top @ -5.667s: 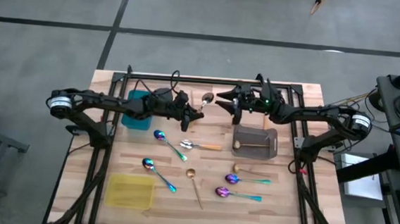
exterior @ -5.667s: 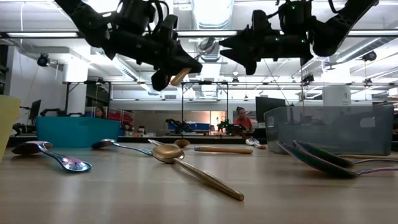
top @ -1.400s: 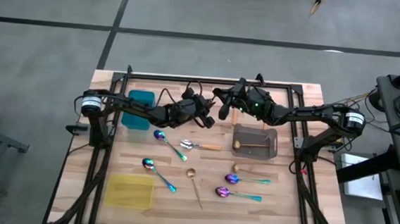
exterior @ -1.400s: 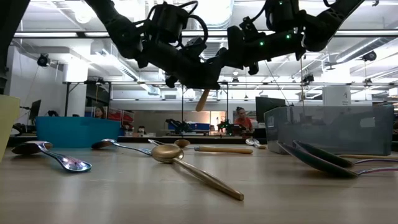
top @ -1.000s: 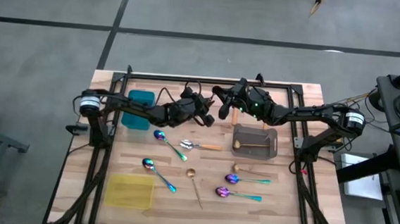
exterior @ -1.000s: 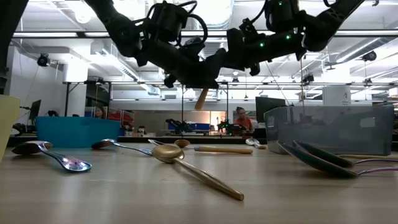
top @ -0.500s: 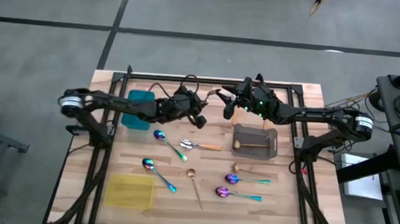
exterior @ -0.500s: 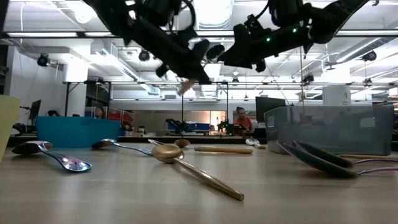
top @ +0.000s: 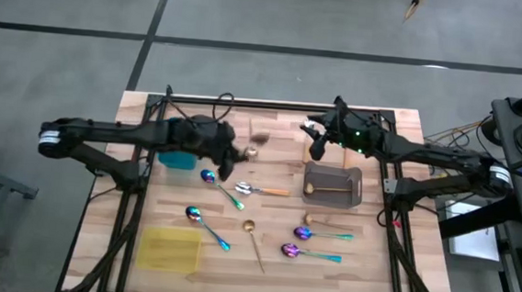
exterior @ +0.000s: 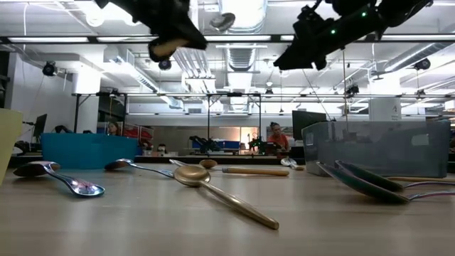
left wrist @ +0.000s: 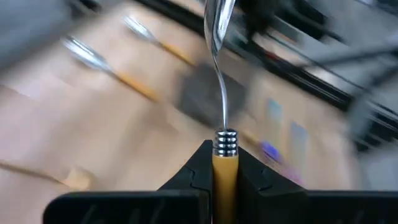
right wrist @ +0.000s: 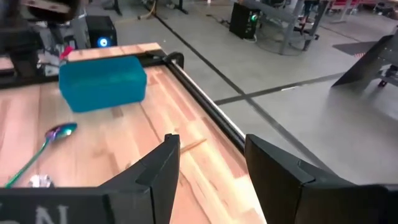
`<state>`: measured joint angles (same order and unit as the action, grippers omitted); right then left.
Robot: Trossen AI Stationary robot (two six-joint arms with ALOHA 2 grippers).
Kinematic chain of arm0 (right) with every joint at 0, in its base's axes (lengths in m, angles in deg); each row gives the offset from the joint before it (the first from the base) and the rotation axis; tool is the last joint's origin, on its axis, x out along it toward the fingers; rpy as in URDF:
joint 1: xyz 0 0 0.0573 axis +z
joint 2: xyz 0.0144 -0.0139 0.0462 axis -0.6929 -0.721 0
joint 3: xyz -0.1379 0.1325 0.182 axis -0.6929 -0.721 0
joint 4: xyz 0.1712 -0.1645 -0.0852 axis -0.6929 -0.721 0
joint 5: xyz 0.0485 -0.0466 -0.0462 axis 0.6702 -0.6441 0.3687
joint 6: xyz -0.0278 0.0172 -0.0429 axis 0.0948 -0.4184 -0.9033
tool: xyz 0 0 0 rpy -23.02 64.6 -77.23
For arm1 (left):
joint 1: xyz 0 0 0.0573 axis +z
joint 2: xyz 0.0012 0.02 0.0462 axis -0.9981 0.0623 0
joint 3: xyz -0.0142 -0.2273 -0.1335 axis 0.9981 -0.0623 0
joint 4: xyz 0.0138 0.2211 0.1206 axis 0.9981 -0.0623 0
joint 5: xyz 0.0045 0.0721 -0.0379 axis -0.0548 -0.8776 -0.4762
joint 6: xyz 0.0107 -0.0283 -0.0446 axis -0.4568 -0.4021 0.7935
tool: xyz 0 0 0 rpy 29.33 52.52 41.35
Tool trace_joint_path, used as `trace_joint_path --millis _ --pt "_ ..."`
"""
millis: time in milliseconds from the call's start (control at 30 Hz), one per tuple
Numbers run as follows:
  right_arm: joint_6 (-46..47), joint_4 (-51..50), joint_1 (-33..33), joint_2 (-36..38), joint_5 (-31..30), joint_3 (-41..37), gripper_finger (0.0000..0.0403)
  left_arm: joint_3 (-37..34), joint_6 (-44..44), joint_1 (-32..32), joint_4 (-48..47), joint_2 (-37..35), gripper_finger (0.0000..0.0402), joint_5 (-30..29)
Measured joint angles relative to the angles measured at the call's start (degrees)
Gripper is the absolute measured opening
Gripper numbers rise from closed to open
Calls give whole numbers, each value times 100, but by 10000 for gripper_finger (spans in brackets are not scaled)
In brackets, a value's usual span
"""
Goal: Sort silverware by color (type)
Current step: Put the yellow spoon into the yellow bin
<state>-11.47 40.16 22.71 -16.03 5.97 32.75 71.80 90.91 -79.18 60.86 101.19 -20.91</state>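
Overhead view straight down, low view level across table [top: 363, 273], wrist views close forward

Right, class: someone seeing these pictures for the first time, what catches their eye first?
The left tool, raised near the teal tray, is shut on an orange-handled spoon. The right tool hangs open above the table's far edge, near the grey tray. Iridescent spoons lie scattered on the wooden table.
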Motion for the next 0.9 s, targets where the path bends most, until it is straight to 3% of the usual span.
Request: trace_joint_path --millis 100,333,567,700,900 --pt "4 -131 0 129 8 -13 166 0 339 -295 -628 -134 8 742" --pt "6 -163 0 104 13 -26 155 0 1418 -1288 -2272 -143 8 1716" --pt "14 -35 0 -17 13 -26 145 0 2399 -2491 -3741 -114 8 1907" --pt "15 12 0 -20 13 -26 141 0 2910 -3084 -3955 -117 8 1991" --pt "13 12 0 -25 13 -26 140 -2 2865 -3798 -3962 43 8 1994"
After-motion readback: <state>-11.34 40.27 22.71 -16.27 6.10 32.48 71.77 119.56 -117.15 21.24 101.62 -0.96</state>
